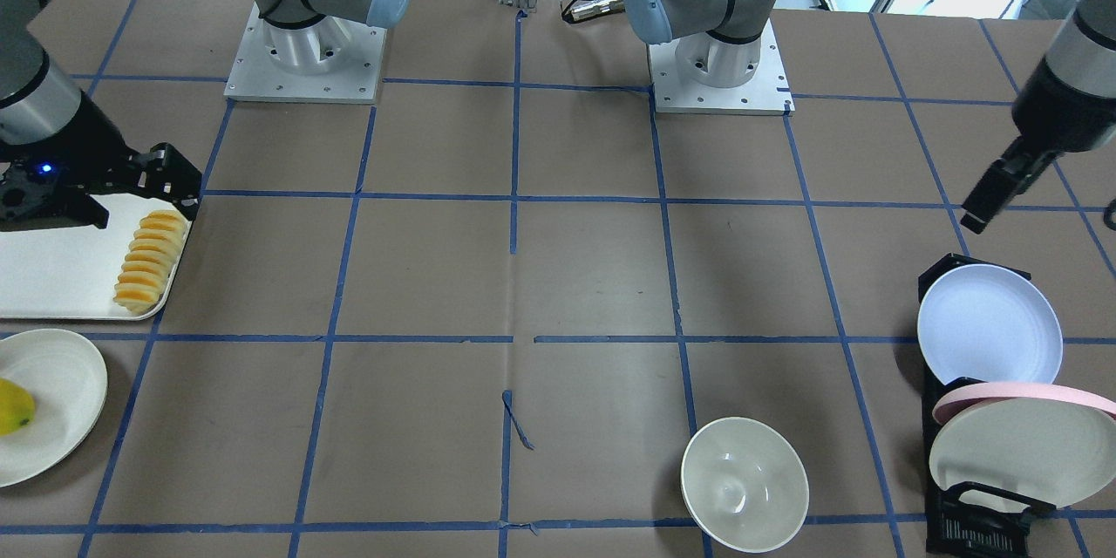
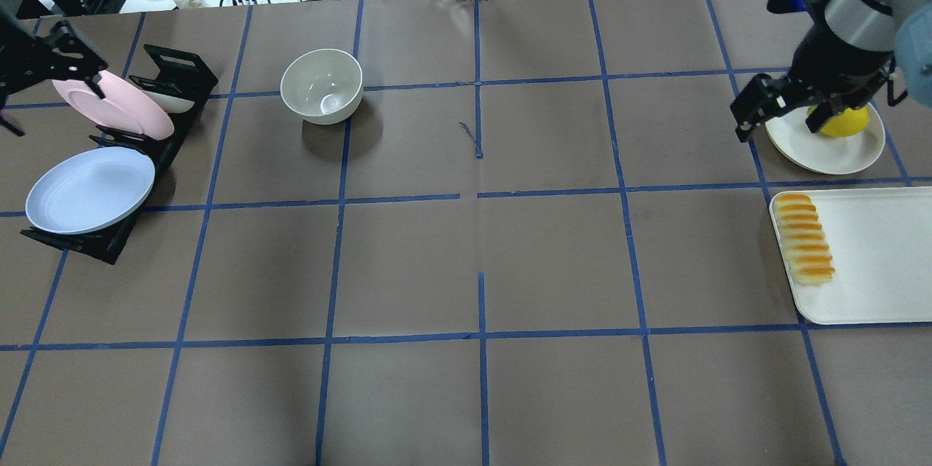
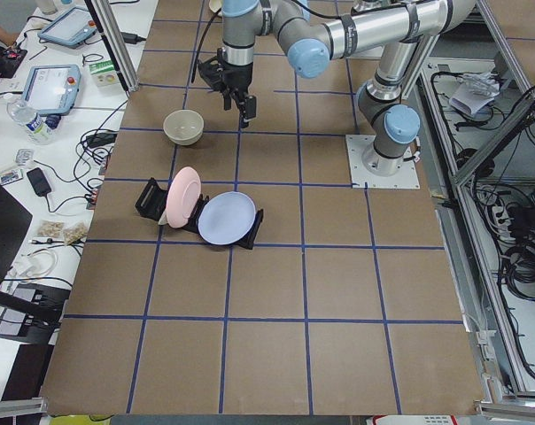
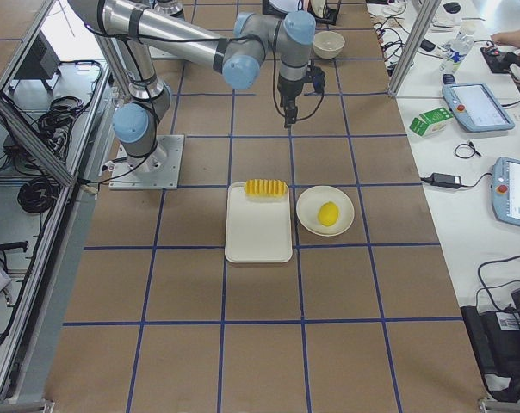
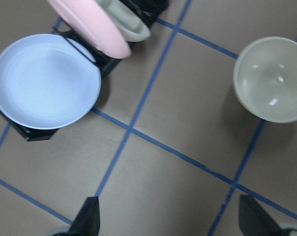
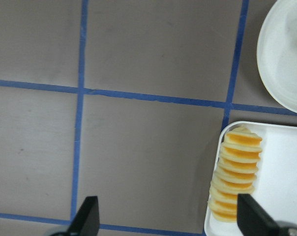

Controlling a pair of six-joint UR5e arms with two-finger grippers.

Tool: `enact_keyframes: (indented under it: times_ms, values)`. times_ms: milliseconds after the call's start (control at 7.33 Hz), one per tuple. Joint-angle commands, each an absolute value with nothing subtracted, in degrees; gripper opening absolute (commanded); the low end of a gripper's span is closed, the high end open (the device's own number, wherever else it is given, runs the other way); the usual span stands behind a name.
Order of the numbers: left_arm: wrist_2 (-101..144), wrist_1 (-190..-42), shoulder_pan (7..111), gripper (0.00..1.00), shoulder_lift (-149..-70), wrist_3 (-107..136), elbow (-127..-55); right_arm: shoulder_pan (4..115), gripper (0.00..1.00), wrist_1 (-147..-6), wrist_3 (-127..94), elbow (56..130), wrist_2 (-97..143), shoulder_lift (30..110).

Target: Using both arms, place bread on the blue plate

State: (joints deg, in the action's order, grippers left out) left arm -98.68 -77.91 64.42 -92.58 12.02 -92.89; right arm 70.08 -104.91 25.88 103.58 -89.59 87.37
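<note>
The bread [image 2: 803, 238], a ridged loaf with orange tops, lies along the inner edge of a white tray [image 2: 881, 262]; it also shows in the right wrist view [image 6: 235, 174]. The blue plate [image 2: 91, 189] leans in the front slot of a black rack [image 2: 109, 246] and shows in the left wrist view [image 5: 45, 81]. My right gripper [image 6: 168, 219] is open and empty, high up, beside the tray's far end. My left gripper [image 5: 170, 221] is open and empty, high above the rack area.
A pink plate [image 2: 116, 105] and a cream plate stand behind the blue one in the rack. A white bowl [image 2: 322, 85] sits near the rack. A cream plate [image 1: 52, 405] with a yellow fruit [image 1: 13, 405] lies next to the tray.
</note>
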Motion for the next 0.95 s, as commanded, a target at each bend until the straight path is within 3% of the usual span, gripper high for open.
enact_keyframes:
  times_ms: [0,273,818]
  values:
    - [-98.71,-74.91,54.71,1.00,-99.10,4.61,-92.99,56.13,1.00,-121.40,36.27,117.19,-88.51,85.27]
    - [-92.92,-67.10,47.32,1.00,-107.62,-5.40,-92.21,54.50,1.00,-131.89,37.69,124.17,-86.50,82.71]
    - [-92.29,-62.51,43.78,0.97,-116.79,-9.83,-91.14,54.32,1.00,-132.10,37.97,124.19,-86.14,77.88]
